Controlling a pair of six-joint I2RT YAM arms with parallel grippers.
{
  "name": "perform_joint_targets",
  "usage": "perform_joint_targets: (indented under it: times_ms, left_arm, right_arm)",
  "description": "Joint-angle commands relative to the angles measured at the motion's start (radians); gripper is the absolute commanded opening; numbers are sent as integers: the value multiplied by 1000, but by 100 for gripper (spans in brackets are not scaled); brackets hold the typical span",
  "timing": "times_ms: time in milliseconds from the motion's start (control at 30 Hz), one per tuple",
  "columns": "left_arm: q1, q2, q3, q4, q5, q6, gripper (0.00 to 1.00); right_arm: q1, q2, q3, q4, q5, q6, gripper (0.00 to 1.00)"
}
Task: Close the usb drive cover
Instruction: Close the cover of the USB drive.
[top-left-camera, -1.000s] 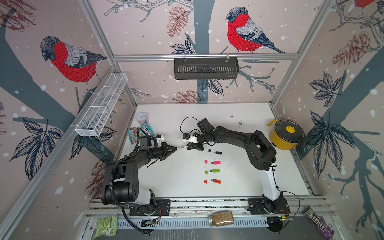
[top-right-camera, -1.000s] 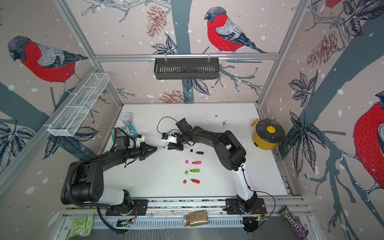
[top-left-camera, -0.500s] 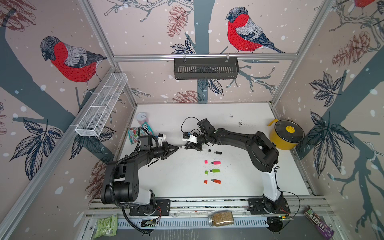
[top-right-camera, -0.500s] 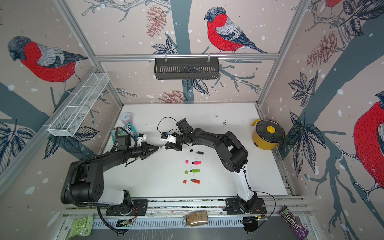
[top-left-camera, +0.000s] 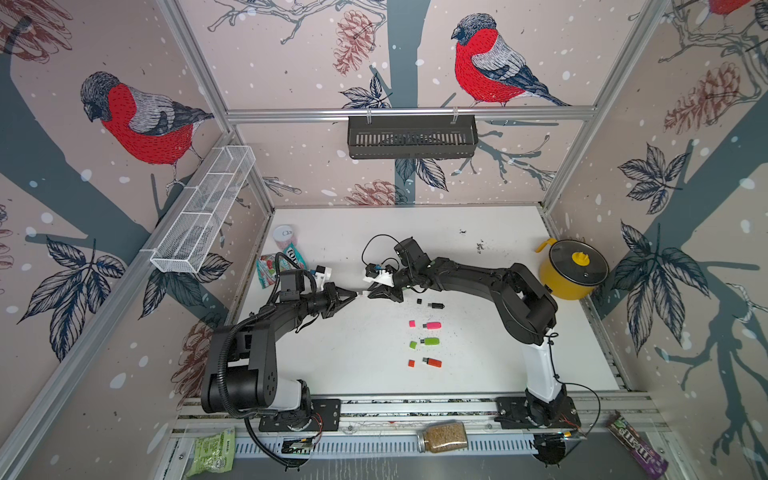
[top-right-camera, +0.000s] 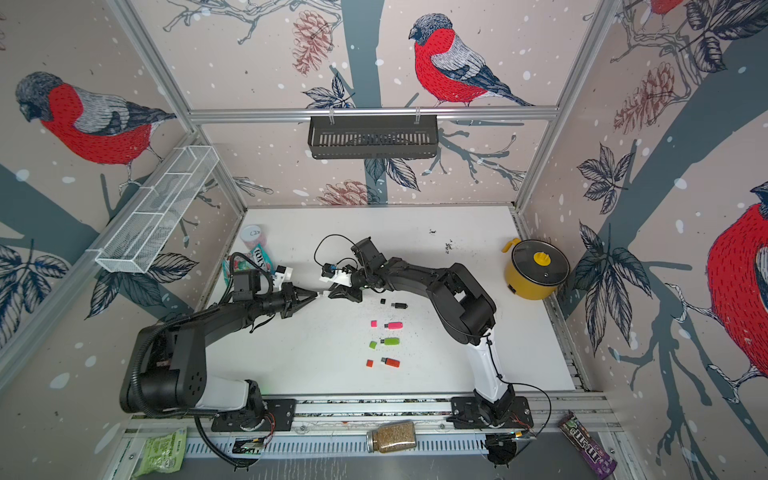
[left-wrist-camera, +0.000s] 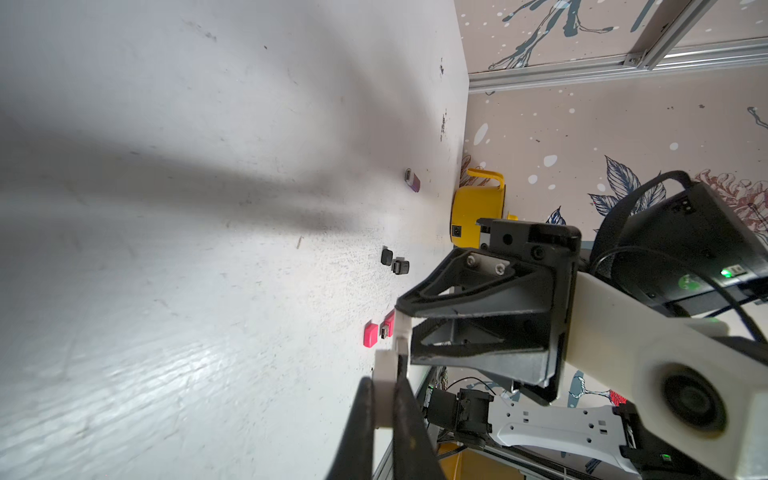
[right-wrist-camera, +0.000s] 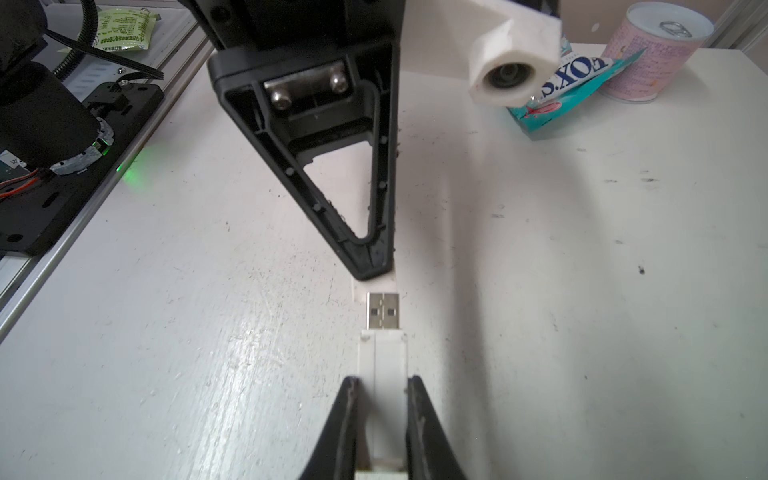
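My right gripper (right-wrist-camera: 382, 380) is shut on a white usb drive (right-wrist-camera: 382, 361), whose bare metal plug (right-wrist-camera: 383, 311) points at my left gripper. My left gripper (left-wrist-camera: 382, 380) is shut on the small white cover (left-wrist-camera: 384, 370). In the right wrist view the cover (right-wrist-camera: 376, 286) peeks out under the left fingertip (right-wrist-camera: 365, 257), with the plug's tip just short of it. In both top views the left gripper (top-left-camera: 353, 294) (top-right-camera: 313, 295) and the right gripper (top-left-camera: 372, 294) (top-right-camera: 332, 295) meet tip to tip above the table's left middle.
Black (top-left-camera: 435, 306), pink (top-left-camera: 432, 325), green (top-left-camera: 430, 341) and orange (top-left-camera: 432, 362) drives lie on the table, each with its cap beside it. A yellow pot (top-left-camera: 573, 270) stands at the right wall. A can (top-left-camera: 284, 237) and candy bag (top-left-camera: 274, 264) sit at the left.
The two gripper tips have drawn slightly closer, bringing the cover nearer the plug. Both grips are unchanged.
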Motion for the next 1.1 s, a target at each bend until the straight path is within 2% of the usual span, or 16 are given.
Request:
perform_joint_targets:
  times_ms: [0,500,600,900,1067]
  left_arm:
    - [0,-10,7,18,16,4,3]
    - [-2,-12,1,31,12,-5,3]
    - [-3,-12,0,31,14,-5,3]
    - [-8,-7,-4,23,26,2,3]
    - [-11,-5,-7,28,28,2,3]
  right_arm:
    - [-10,-19,-25,40,5,40,11]
    - [17,-23,-33,58,-20,49,11]
    - [16,-32,-49,108,-28,80,11]
    - [9,-46,-62,148,15,89,11]
    - [16,-49,-59,161,-2,94,11]
